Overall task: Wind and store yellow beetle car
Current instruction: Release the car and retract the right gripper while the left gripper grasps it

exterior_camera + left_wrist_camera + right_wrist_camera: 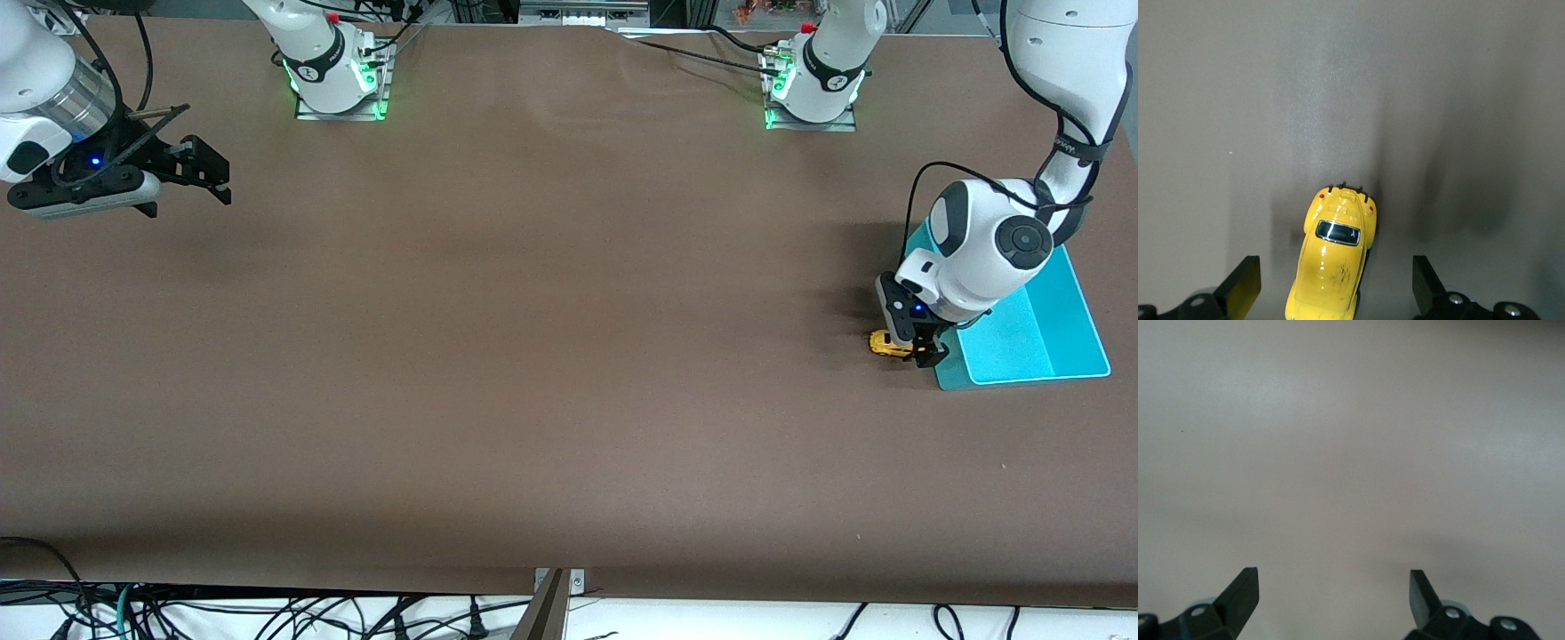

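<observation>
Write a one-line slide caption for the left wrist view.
Left hand open, fingers apart on either side of the yellow beetle car on the brown table.

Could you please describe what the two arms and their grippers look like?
Both arms are glossy white with rounded joints, dark grey end caps and black cables. The bases glow green and carry a red knob. The left gripper and right gripper are black with flat wedge-shaped fingers, and a small blue light shines near each wrist.

The tiny yellow toy beetle car (1333,267) is cut off by the left wrist view's edge. From the front, the left arm covers part of the shallow turquoise plastic tray (1058,333).
</observation>
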Controlling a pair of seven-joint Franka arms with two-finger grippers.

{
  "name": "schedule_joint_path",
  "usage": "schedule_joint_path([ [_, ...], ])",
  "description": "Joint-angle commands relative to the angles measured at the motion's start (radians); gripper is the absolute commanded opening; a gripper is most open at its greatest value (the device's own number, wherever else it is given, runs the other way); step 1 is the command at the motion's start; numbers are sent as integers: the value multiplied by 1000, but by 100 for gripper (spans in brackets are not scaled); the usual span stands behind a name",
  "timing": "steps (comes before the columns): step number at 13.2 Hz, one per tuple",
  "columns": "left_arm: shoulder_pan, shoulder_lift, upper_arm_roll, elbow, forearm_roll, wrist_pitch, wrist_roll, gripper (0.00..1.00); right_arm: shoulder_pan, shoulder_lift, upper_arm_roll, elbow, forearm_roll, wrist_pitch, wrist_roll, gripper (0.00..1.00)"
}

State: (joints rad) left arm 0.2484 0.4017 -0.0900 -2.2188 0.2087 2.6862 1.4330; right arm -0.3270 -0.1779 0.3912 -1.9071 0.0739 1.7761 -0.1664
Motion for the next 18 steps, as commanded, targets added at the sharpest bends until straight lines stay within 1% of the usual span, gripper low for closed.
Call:
schedule_joint_path([
  [1,12,19,4,10,31,21,24,100,3,9,-3,28,15,-27,4,100],
  [4,12,52,12,10,32,72,24,100,3,9,-5,28,15,-33,7,100],
  [5,11,52,13,10,31,72,24,93,3,9,-5,28,15,-33,8,100],
  [6,11,52,13,11,31,72,24,76,3,9,-3,28,15,-33,10,100],
  [7,11,51,13,11,29,72,23,50,3,9,-5,28,15,-33,11,100],
  [8,9,51,13,11,29,72,23,32,3,9,-5,28,15,-35,11,100],
  [10,8,42,13,14,26,66,21,18,3,9,-5,28,15,-35,10,100],
  [13,-3,22,-2,21,11,26,12,16,3,9,-6,26,15,-35,7,100],
  [14,-3,11,-26,33,-6,-1,9,16,3,11,-6,26,15,-35,4,100],
  [16,-4,-12,-62,71,-76,-122,9,16,3,15,-6,26,15,-35,2,100],
  [18,-3,-46,-79,120,-97,-266,9,16,3,17,-6,26,15,-35,4,100],
])
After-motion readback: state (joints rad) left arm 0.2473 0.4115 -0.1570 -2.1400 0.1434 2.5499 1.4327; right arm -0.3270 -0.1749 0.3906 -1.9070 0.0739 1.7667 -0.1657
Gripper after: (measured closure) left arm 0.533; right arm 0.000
